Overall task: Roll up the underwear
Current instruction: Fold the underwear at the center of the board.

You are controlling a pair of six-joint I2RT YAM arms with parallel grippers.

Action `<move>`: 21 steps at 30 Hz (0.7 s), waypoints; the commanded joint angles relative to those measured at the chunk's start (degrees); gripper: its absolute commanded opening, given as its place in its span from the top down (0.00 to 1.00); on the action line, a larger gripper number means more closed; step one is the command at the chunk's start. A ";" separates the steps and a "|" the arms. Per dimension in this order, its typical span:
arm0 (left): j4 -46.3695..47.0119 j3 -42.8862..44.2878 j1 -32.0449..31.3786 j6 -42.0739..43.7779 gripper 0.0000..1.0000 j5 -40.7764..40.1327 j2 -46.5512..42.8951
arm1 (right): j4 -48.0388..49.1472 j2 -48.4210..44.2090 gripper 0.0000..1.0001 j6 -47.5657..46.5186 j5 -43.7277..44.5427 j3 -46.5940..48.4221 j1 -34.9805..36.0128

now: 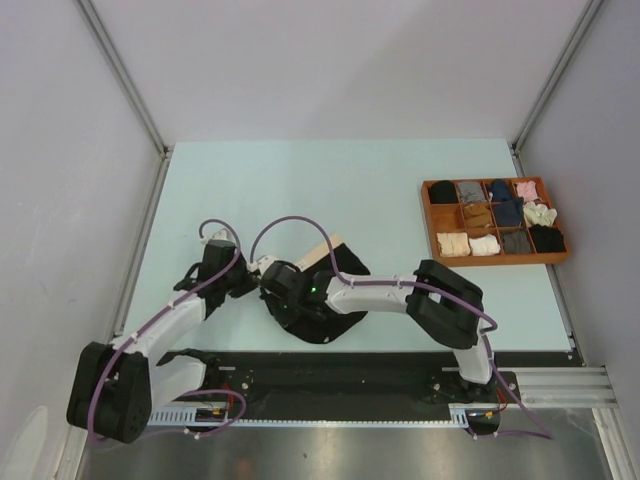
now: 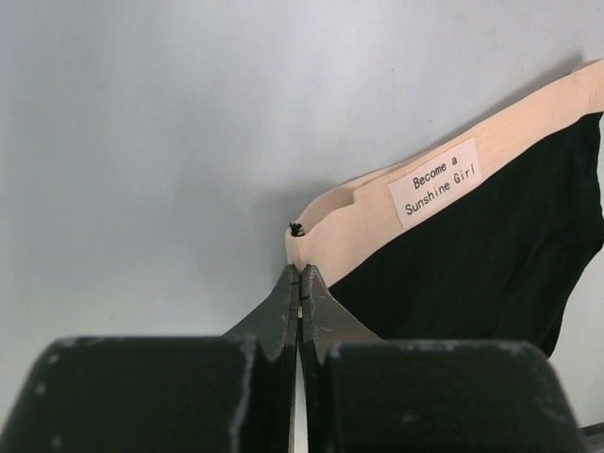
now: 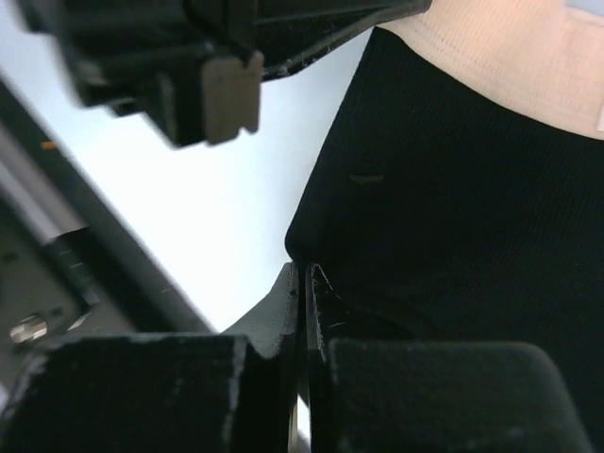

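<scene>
Bright, even light, soft shadows; wrist-view foregrounds blurred, overhead view sharp.

The underwear (image 2: 472, 264) is black with a pale peach waistband (image 2: 377, 222). Its label (image 2: 436, 181) is white with black letters. Under the underwear, the table (image 1: 300, 190) is light blue-green. The left gripper (image 2: 300, 283) and right gripper (image 3: 302, 283) are black. Purple cables (image 1: 290, 222) loop beside the underwear. Far to its right, the tray (image 1: 500, 260) is orange-brown, holding black, grey, navy, pink, brown and cream rolls (image 1: 485, 245).
</scene>
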 commanded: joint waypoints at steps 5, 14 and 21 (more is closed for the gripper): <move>-7.63 3.07 -0.29 1.73 1.00 -4.59 -4.89 | -3.71 -8.85 1.00 3.17 -5.30 -1.57 -0.30; -5.87 12.02 -6.43 -0.99 1.00 -4.85 3.79 | -5.11 -13.86 1.00 2.20 -8.02 -5.79 -7.85; -4.56 22.91 -10.83 -0.91 1.00 -4.77 14.43 | -7.31 -17.02 1.00 1.24 -10.13 -9.13 -14.18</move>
